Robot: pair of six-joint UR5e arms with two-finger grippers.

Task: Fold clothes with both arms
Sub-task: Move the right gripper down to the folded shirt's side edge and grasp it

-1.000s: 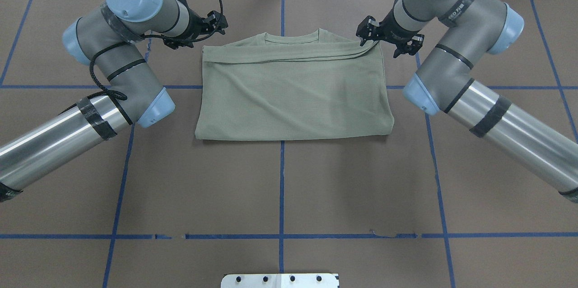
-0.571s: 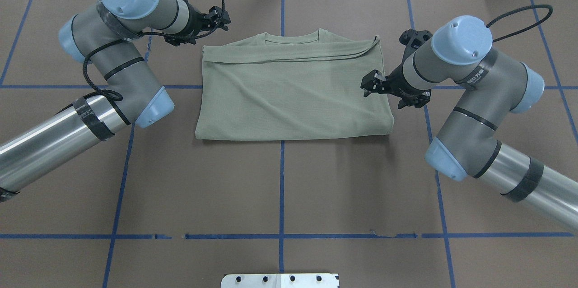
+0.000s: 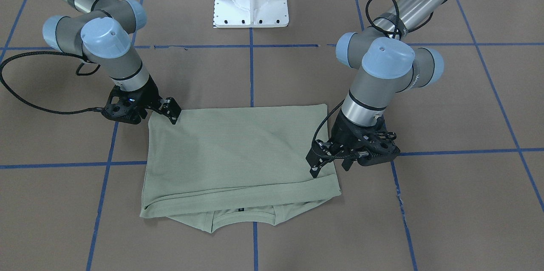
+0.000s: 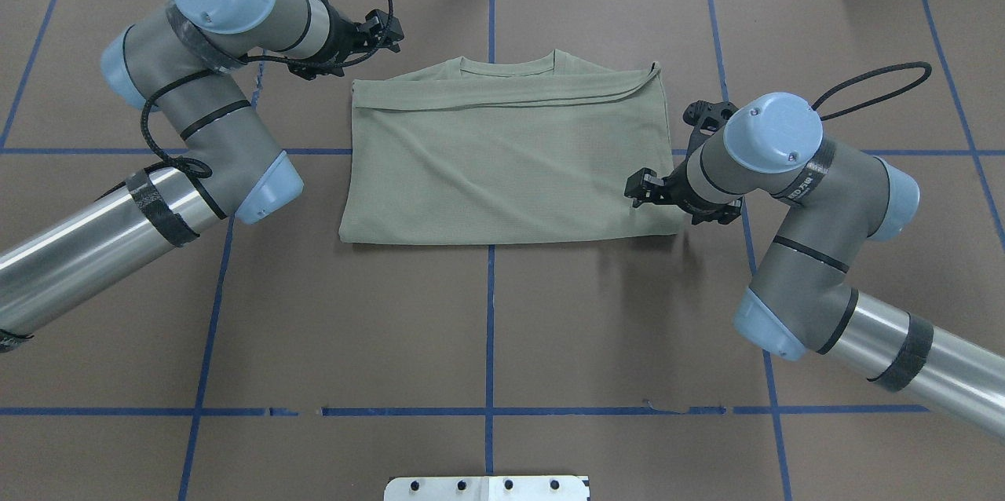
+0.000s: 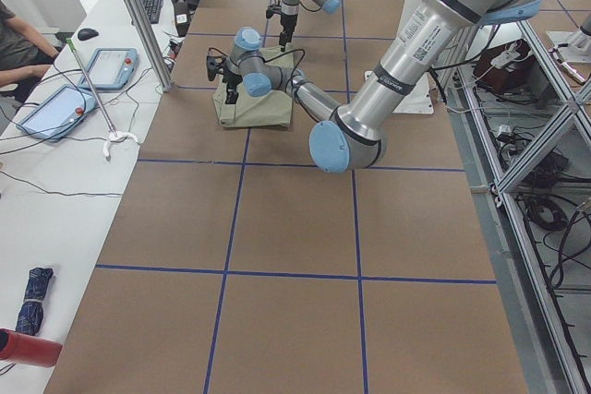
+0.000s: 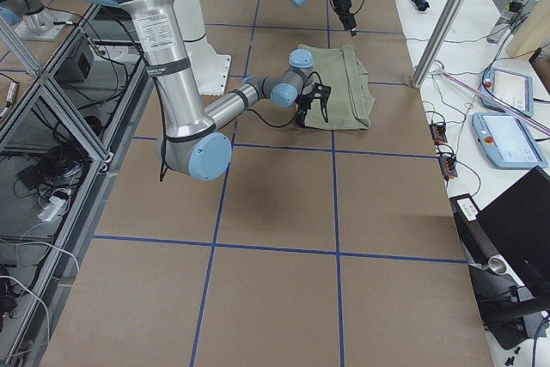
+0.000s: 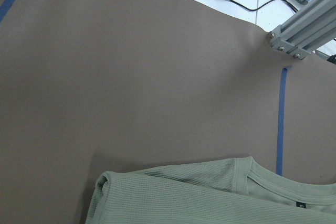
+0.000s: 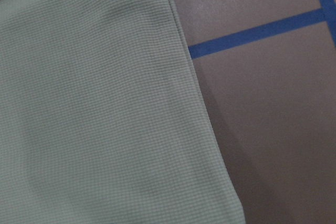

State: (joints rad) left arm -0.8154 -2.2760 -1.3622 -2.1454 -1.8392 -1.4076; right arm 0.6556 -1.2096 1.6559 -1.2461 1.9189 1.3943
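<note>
Centre-far on table (image 4: pixel 487 328), olive shirt (image 4: pixel 510 163) lies flat, folded, neck away from robot. Right gripper (image 4: pixel 674 201) at its near right corner, jaws apart, empty. Left gripper (image 3: pixel 329 168) by far left corner, jaws apart, empty.

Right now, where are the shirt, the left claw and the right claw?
shirt (image 4: pixel 502 163), overhead view, middle of folded body.
left claw (image 4: pixel 389 30), overhead view, between fingertips.
right claw (image 3: pixel 173 111), front-facing view, between fingertips.
</note>
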